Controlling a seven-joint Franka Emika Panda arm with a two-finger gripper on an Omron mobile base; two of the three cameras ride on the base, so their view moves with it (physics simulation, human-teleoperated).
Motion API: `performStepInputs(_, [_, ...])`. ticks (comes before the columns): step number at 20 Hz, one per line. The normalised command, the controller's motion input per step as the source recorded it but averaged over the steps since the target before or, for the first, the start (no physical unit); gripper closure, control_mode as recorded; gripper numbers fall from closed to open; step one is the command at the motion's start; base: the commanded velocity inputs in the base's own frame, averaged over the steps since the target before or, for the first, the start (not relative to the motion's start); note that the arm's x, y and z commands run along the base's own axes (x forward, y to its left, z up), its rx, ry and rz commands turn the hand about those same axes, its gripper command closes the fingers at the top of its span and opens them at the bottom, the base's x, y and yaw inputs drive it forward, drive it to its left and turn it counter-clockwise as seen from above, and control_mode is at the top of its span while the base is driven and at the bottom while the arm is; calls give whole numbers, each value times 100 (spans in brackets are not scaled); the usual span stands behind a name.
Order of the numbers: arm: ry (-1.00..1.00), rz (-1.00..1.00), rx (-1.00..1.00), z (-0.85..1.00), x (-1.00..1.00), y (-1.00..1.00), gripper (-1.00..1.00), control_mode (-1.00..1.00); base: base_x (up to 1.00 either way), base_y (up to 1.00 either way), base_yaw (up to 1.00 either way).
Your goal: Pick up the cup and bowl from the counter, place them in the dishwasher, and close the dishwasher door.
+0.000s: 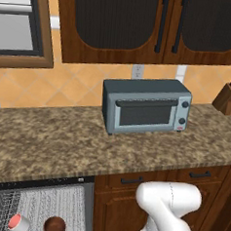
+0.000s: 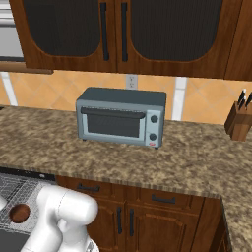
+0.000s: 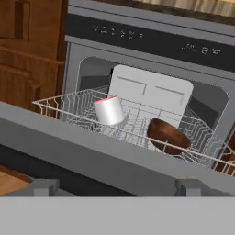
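The dishwasher (image 3: 151,43) stands open under the counter (image 1: 62,138). In its white wire rack (image 3: 69,105) the white cup (image 3: 110,111) lies tilted on the left, and the dark brown bowl (image 3: 167,134) leans on the right. Both also show in the left base view, the cup (image 1: 18,223) beside the bowl (image 1: 54,226). In the right base view the bowl (image 2: 19,213) sits low at the left. The grey dishwasher door (image 3: 114,149) crosses the hand view in front of the rack. My gripper (image 3: 118,188) is open just before the door, fingers wide apart and holding nothing.
A grey-blue toaster oven (image 1: 146,106) stands at the back of the counter, and a knife block (image 1: 228,96) sits at the far right. Dark wood drawers (image 1: 132,179) lie right of the dishwasher, with wall cabinets (image 1: 119,20) above.
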Motion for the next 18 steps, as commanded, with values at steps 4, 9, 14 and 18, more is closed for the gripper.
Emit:
performStepInputs(4, [-1,5,0,-99,11,33,-100,-100,0,0,0])
performStepInputs(9, [-7,3,0,-67,24,29,-100,-100,0,0,0])
performStepInputs(14, [-10,0,0,-11,65,-19,-100,-100,0,0,0])
performStepInputs(18, [-7,0,0,-21,64,-32,-100,-100,0,0,0])
